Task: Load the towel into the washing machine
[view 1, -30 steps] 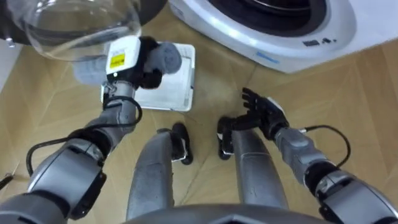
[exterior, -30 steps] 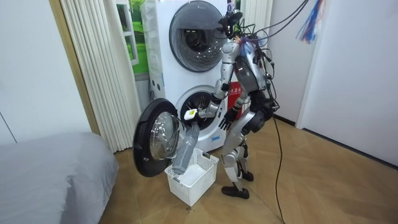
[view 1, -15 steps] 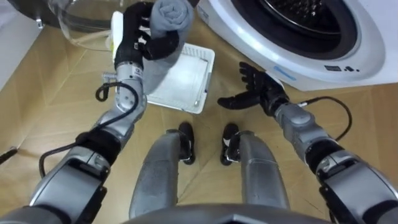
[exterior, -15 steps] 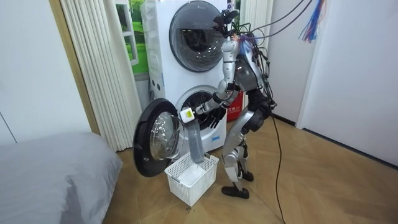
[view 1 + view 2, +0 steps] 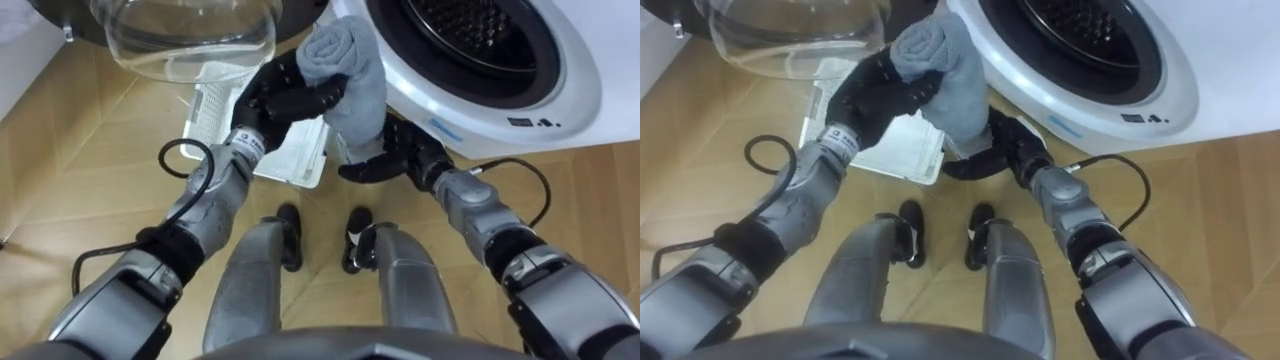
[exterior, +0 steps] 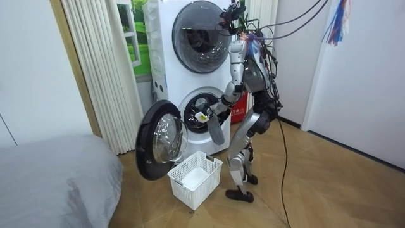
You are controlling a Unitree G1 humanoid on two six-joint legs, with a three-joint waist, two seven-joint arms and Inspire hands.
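1 towel point(image 5: 350, 75) gripped by left hand point(image 5: 285, 100) fingers, right hand point(image 5: 402, 160) fingers slack beneath, basket point(image 5: 298, 160) below, washer point(image 5: 560, 90) ahead

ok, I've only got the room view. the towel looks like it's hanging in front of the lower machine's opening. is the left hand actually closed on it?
Observer: Yes. In the eye views the left hand has its fingers curled round the rolled top of the grey towel, and the rest hangs below.
Operator: and the right hand?
Observer: The right hand is open, fingers spread, low beside the towel's hanging end. I can't tell whether it touches the cloth.
Operator: is the towel in the drum yet?
Observer: No. It hangs in front of the white front ring of the washing machine, outside the dark drum opening.
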